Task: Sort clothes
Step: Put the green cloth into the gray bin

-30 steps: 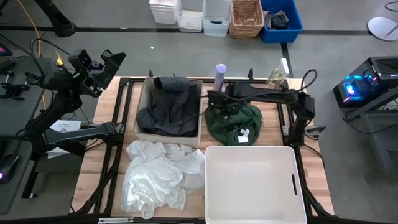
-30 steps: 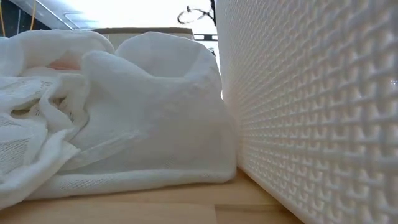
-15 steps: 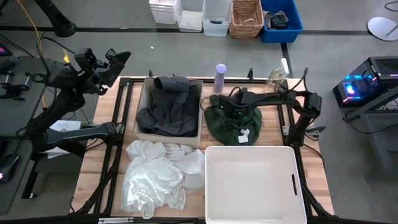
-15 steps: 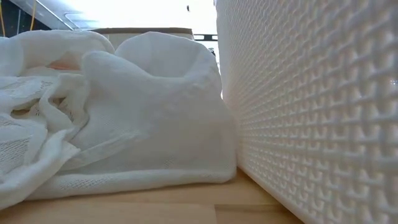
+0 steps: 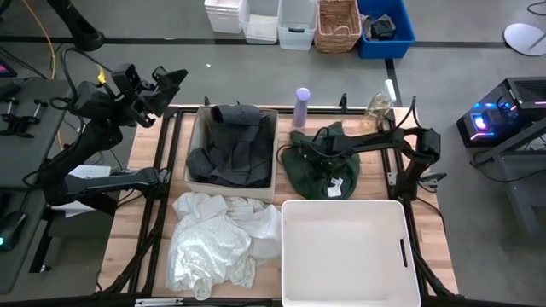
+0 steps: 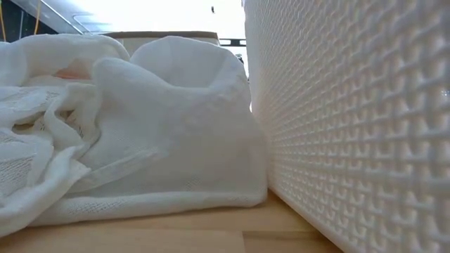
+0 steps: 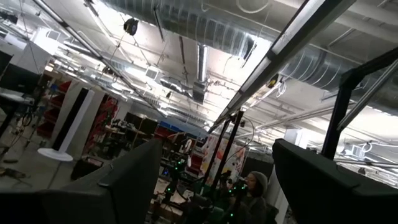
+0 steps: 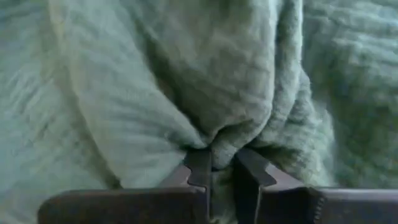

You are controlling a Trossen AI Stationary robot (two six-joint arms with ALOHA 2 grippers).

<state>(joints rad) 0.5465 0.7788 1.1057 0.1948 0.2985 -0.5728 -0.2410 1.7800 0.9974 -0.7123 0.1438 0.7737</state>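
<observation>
A dark green top (image 5: 328, 170) lies bunched on the table's far right part. My right gripper (image 5: 310, 153) is down on it, shut on a fold of its cloth (image 8: 217, 140). A dark grey top (image 5: 230, 149) fills the beige bin (image 5: 194, 145) at the far middle. Several white pieces (image 5: 217, 239) (image 6: 126, 126) lie heaped at the near left. My left gripper (image 5: 171, 78) (image 7: 214, 162) is raised beyond the table's far left corner, open and holding nothing. My right gripper pinches a raised fold of the green top (image 8: 219, 144) between its two fingers (image 8: 198, 167), which are almost together. In the high view the arm slants down onto the top from the table's right. The rest of the top lies slack on the table.
A white plastic bin (image 5: 401, 251) (image 6: 351, 126) stands at the near right, right beside the white pieces. A lavender bottle (image 5: 302, 107) stands at the far edge between the beige bin and the green top. Bins and a basket (image 5: 338, 26) stand on the floor beyond.
My right gripper has come down and toward the near edge, from above the green top's far edge onto the cloth. The top's far edge now stands bunched up by the gripper. My left gripper has swung a little toward the table's right.
</observation>
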